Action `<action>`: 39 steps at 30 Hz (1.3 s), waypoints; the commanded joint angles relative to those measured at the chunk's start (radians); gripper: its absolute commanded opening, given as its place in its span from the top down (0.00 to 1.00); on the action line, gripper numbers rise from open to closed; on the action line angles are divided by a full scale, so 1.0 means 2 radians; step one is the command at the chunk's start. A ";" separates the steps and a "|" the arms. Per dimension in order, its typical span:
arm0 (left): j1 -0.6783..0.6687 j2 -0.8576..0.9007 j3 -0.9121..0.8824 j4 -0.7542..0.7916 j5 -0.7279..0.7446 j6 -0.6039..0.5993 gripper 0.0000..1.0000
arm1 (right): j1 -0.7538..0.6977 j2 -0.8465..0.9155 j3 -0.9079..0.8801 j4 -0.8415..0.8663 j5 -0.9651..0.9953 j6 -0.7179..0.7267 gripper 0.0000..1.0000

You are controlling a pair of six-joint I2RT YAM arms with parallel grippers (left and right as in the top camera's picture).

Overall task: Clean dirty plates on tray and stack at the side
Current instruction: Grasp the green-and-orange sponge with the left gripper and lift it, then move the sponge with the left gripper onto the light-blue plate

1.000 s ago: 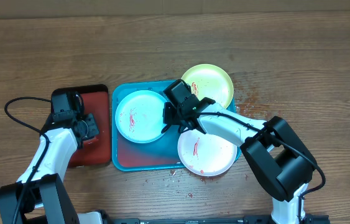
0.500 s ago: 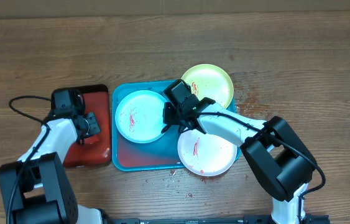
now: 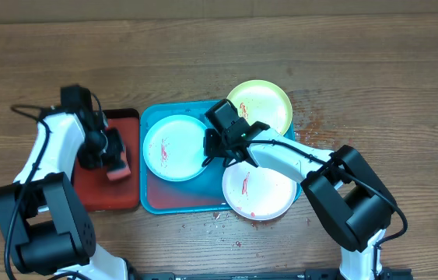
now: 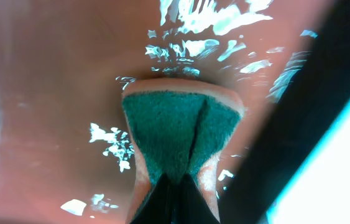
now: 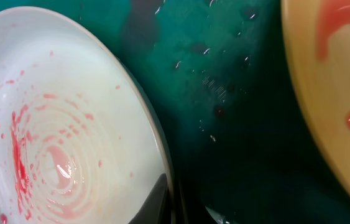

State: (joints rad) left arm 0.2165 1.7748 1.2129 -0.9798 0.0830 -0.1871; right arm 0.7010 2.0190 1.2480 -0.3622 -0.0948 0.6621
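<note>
Three plates [image 3: 259, 190] dirty. Your left claw [image 4: 173, 185] clamps the sponge [image 4: 178, 134], right claw [image 5: 173, 202] the rim of the blue plate [image 5: 56, 124]; next, scrub rightward.

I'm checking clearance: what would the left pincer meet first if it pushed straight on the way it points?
Probably the wet floor of the dark red tray: the left pincer is shut on a sponge, which would press into it first. The gap is unclear.
</note>
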 commanded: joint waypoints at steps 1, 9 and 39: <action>-0.011 -0.002 0.077 -0.034 0.024 0.010 0.96 | 0.002 -0.009 0.009 -0.009 -0.015 -0.006 0.96; -0.083 -0.001 0.128 -0.064 0.023 0.019 0.96 | -0.010 -0.018 0.009 -0.027 -0.021 0.013 0.96; -0.177 0.000 0.012 0.110 -0.019 0.052 0.96 | -0.037 -0.005 0.008 -0.033 -0.053 0.019 0.96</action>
State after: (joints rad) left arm -0.1184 1.7756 1.1732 -0.7406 0.0509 -0.0998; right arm 0.6170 2.0071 1.2518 -0.4377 -0.1810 0.6991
